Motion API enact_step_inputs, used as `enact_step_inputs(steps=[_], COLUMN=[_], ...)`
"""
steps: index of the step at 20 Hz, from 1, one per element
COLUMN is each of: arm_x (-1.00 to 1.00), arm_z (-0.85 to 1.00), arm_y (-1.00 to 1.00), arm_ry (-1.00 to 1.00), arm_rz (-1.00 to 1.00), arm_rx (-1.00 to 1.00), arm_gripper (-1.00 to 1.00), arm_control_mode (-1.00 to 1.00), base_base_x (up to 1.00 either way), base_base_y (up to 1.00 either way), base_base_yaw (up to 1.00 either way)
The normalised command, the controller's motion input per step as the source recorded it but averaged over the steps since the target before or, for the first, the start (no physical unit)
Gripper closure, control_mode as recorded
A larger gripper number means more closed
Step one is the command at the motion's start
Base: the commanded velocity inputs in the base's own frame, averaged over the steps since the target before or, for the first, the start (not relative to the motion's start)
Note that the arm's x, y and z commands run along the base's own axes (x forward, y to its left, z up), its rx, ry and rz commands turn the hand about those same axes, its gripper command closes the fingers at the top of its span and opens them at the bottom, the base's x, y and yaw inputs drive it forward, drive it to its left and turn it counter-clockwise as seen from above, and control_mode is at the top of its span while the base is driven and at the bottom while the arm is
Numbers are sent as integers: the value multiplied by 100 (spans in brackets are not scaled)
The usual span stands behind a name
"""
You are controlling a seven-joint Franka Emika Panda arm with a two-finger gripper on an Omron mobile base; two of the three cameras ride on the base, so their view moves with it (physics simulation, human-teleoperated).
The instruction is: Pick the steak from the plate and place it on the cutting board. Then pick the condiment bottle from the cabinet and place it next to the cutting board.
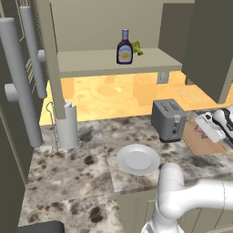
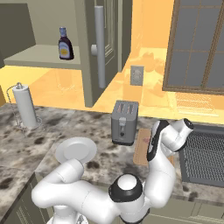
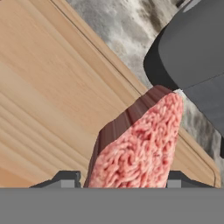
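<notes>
Pinkish steak [image 3: 140, 144] sits clamped between the gripper [image 3: 124, 177] fingertips, held just over the wooden cutting board [image 3: 52, 87]. Beside the toaster [image 1: 169, 119], the plate [image 1: 138, 159] rests bare on the marbled surface [image 1: 68, 177]. Up on the cabinet [image 1: 104, 61] shelf stands the condiment bottle [image 1: 124, 47].

A: The small slab of raw steak [image 3: 140, 144] is mottled pinkish-red on its broad face, with a darker brownish-red streaked edge. Under it, the flat rectangular wooden cutting board [image 3: 57, 87] is light brown with paler grain lines.

B: And the round shallow plate [image 1: 138, 159] is plain light grey-white, on a marbled stone counter [image 1: 68, 182] blotched grey, cream and dark brown.

A: The far open wall cabinet [image 1: 109, 61] is beige-olive. On its shelf, the small narrow-necked condiment bottle [image 1: 124, 48] is dark purple-brown, with a blue-grey cap and a yellow-white label.

B: The boxy two-slot toaster [image 2: 124, 122] is plain mid-grey.
</notes>
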Motion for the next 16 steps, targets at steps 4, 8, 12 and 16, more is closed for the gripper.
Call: enact_step_inputs(steps=[4, 8, 12, 16], arm_x=[0, 0, 0, -7], arm_z=[-65, -65, -70, -70], arm_y=[0, 0, 0, 0], arm_ry=[0, 0, 0, 0], arm_rz=[8, 9, 10, 10], arm_rx=[-7, -8, -7, -4], arm_gripper=[100, 100, 100, 100], arm_control_mode=[-100, -100, -100, -100], base_base_x=[0, 0, 0, 0], base_base_y=[0, 0, 0, 0], base_base_yaw=[0, 0, 0, 0])
